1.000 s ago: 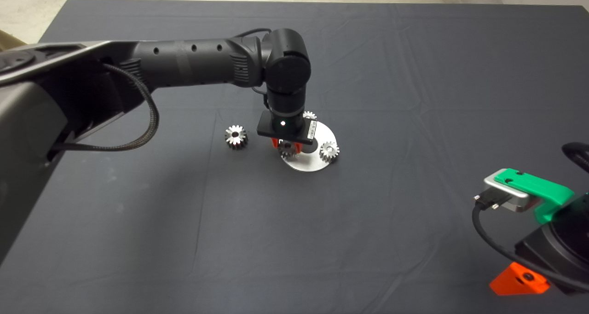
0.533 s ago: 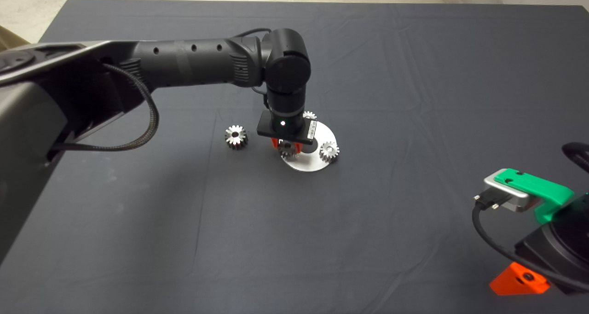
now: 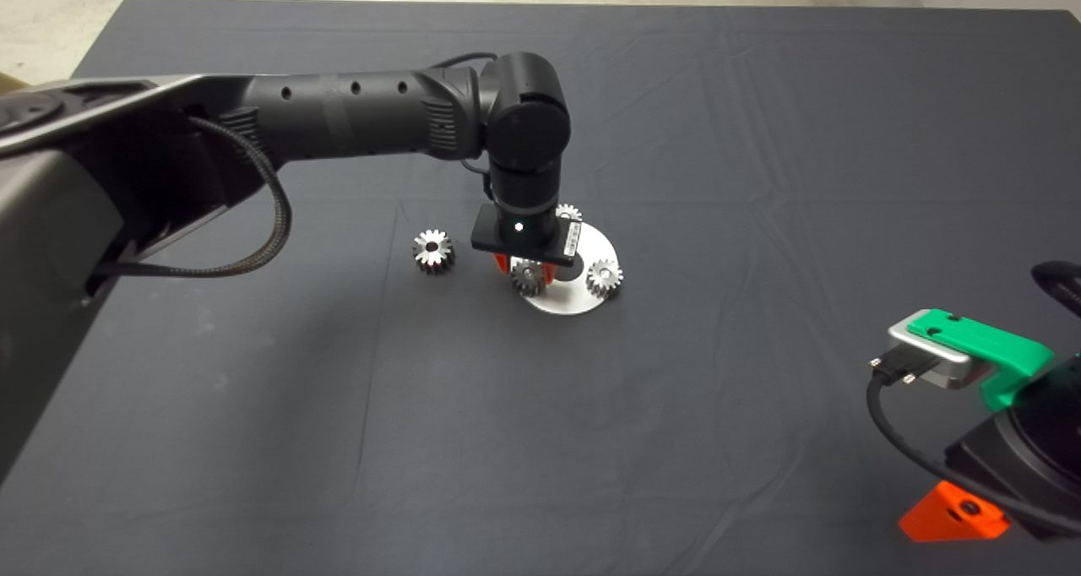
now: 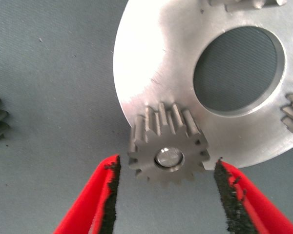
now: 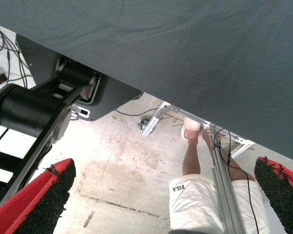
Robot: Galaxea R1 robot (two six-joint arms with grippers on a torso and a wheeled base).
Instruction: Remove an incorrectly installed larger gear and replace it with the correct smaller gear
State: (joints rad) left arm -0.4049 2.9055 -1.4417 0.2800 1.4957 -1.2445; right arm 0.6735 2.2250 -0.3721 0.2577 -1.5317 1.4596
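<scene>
The thick silver steel spur gear with dark tooth flanks, the smaller gear (image 4: pixel 168 156), sits on a pin at the rim of a round, flat, bright metal disc with a wide round opening in its middle (image 4: pixel 151 58). A shiny pin end shows in the gear's small centre hole. Part of the gear overhangs the disc's edge above the dark mat. In the head view this gear (image 3: pixel 527 277) is at the disc's (image 3: pixel 564 301) left rim, just under the left arm's wrist.

The left gripper (image 4: pixel 166 195) straddles the smaller gear with its two red, black-padded fingers (image 4: pixel 100 195) spread wide; a clear gap shows between each pad and the teeth, so it has hold of nothing.

Two more silver spur gears sit on the disc: one at its right rim (image 3: pixel 604 277) and one at its far rim (image 3: pixel 568 213), the latter mostly hidden behind the wrist. The bright silver spur gear with the dark round centre hole, the larger gear (image 3: pixel 433 250), lies alone on the grey cloth-covered worktop (image 3: pixel 718 137), to the left of the disc and apart from it.

The right gripper (image 5: pixel 163 200) waits at the lower right edge of the worktop, fingers spread wide and empty. Past the mat's edge its wrist view shows a concrete floor, a metal frame and a person's bare leg (image 5: pixel 193 156).
</scene>
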